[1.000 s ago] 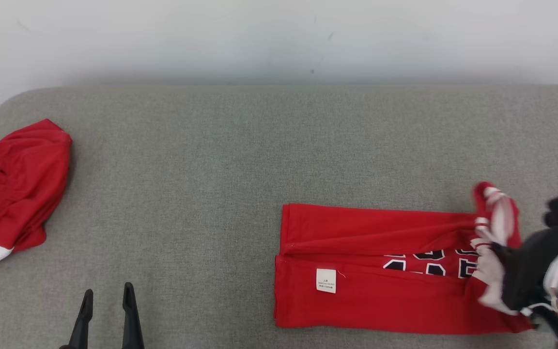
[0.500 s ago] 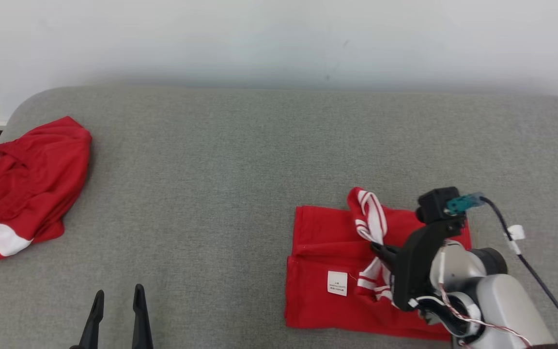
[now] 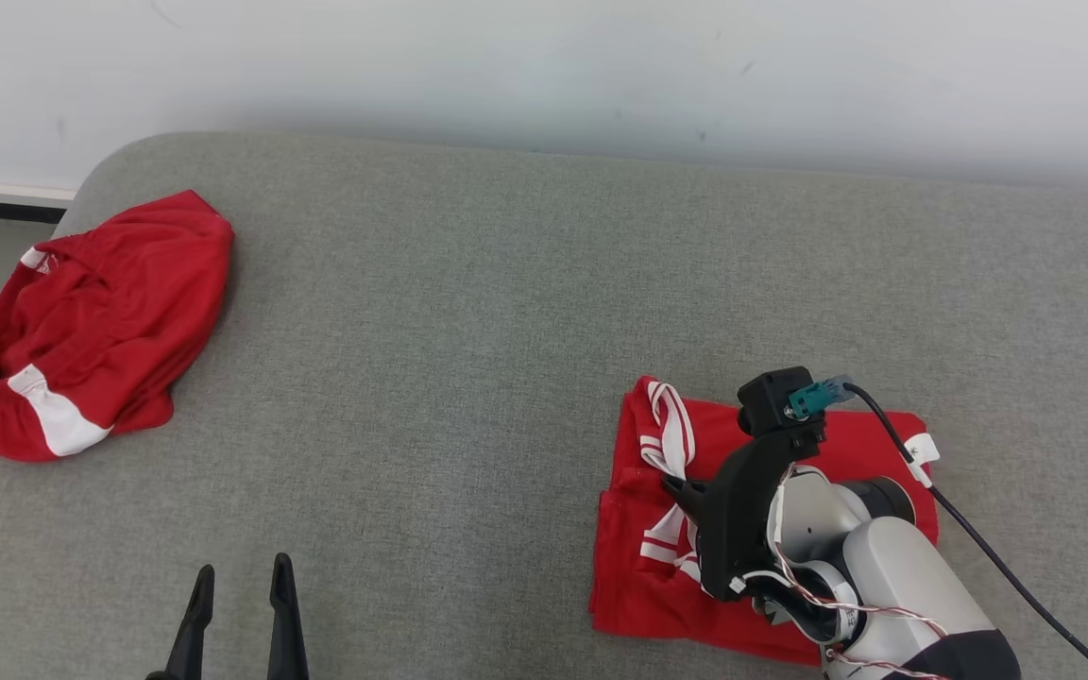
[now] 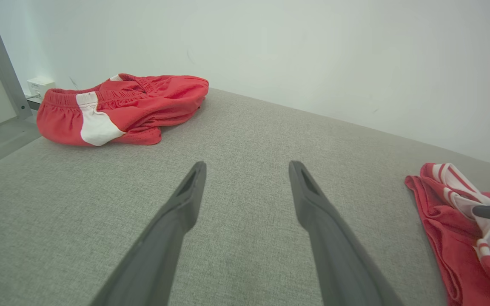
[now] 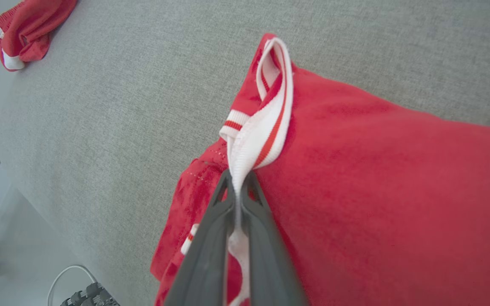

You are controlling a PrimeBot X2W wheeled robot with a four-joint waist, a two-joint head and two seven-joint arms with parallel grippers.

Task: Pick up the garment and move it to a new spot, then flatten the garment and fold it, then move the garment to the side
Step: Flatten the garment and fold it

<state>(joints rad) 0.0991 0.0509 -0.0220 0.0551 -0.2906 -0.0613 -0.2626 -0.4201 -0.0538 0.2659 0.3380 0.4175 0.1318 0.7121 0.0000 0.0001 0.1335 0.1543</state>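
Grey fabric surface point(image 3: 506, 331), white wall point(image 3: 506, 57) behind; red garment point(image 3: 634, 586) at right.

Black right gripper point(image 3: 674, 487), pale forearm point(image 3: 893, 576) (teal plug point(image 3: 813, 397), dark cable point(image 3: 969, 529)).

Much of garment point(image 3: 634, 604) behind right forearm point(image 3: 893, 576)

A grey fabric-covered pad point(image 3: 506, 331) carries two things. A folded red jersey point(image 3: 634, 604) with white-striped trim lies at about four o'clock, and crumpled red shorts point(image 3: 100, 312) with a white panel lie at nine o'clock, well apart.
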